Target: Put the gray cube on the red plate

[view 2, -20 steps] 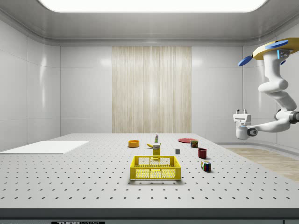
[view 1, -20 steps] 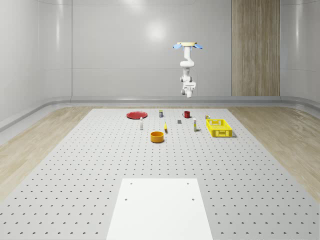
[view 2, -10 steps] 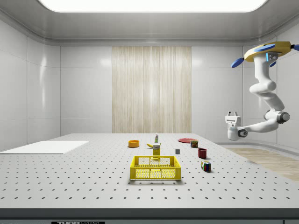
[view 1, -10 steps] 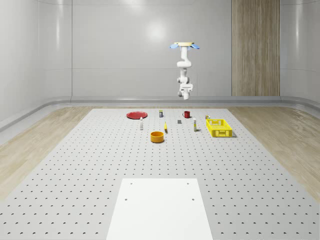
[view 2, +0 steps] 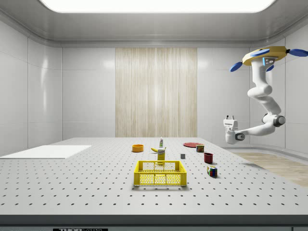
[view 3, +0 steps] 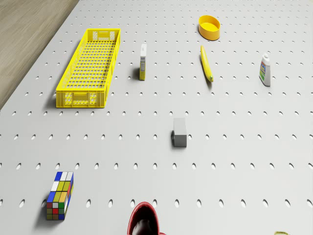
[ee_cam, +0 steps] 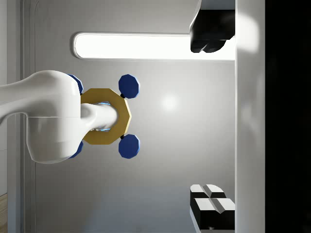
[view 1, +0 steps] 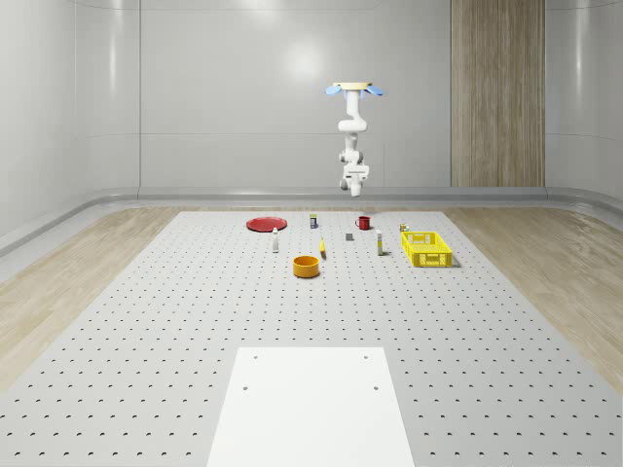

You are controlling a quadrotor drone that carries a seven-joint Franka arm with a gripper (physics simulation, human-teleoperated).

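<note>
My drone [view 2: 263, 54] hovers high past the perforated table's far edge, its empty two-finger gripper [view 2: 230, 117] spread wide, well above the small gray cube [view 3: 180, 132] and flat red plate [view 1: 265, 224].

Drone [view 2: 263, 54] hovering, arm [view 2: 262, 103] bent, tool [view 2: 230, 117] upturned, fingers spread

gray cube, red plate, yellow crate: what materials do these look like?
Gray cube: plain matte gray faces with no grain or shine, could be plastic or painted metal; the render leaves it open. Red plate: smooth, uniform red with a raised rim, likely plastic or glazed ceramic. Yellow crate: perforated grid walls and floor in one solid colour, which looks like moulded plastic.
</note>
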